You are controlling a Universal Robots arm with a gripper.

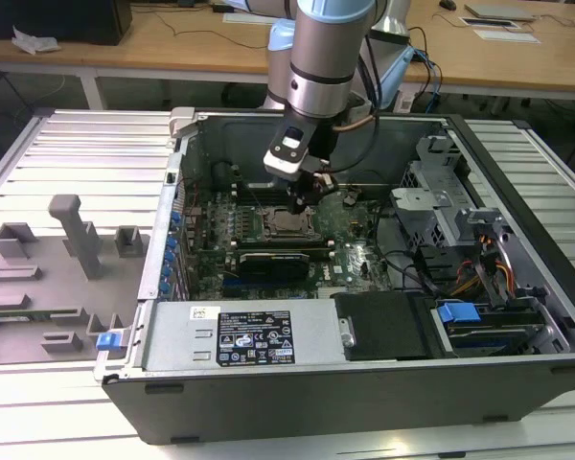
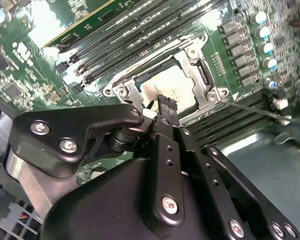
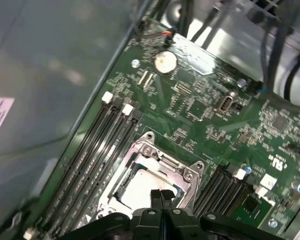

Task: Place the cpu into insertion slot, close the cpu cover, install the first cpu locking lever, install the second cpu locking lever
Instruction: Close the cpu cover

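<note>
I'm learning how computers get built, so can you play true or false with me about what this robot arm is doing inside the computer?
The cpu sits in the insertion slot. True.
The cpu cover stands up open. False: it lies flat, framing the cpu.
The jaws are spread wide apart. False: they are pressed together, close over the cpu.
A round silver battery sits on the green board. True.

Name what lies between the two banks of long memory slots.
The cpu, framed by the silver cpu cover, lies between them in the first wrist view, with the gripper over its edge.
</note>
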